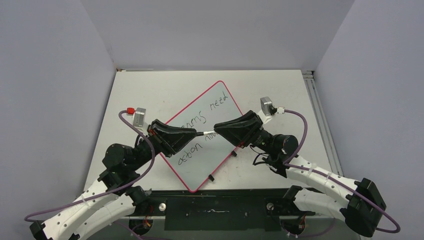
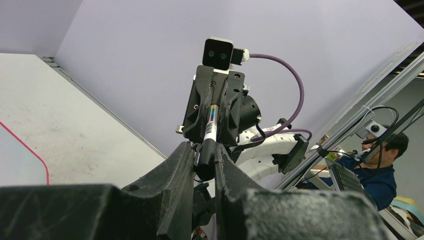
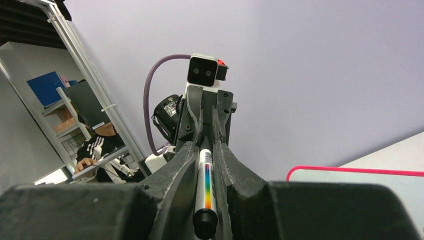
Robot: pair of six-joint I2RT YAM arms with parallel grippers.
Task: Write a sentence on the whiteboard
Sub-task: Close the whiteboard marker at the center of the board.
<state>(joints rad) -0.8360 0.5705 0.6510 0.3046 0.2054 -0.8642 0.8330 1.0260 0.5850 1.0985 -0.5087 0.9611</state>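
I have the whiteboard [image 1: 197, 167] lying on the table [image 1: 150, 95], mid-table ahead of both arm bases and turned cornerwise. The sentence [image 1: 218, 105] runs across it in two slanted rows, one behind the other. Above the board's middle my left gripper [image 1: 194, 134] sits on the left and my right gripper [image 1: 216, 129] on the right, tips facing, close together. A marker [image 1: 206, 133] bridges them, one end between each pair of fingers, over the rows' middle
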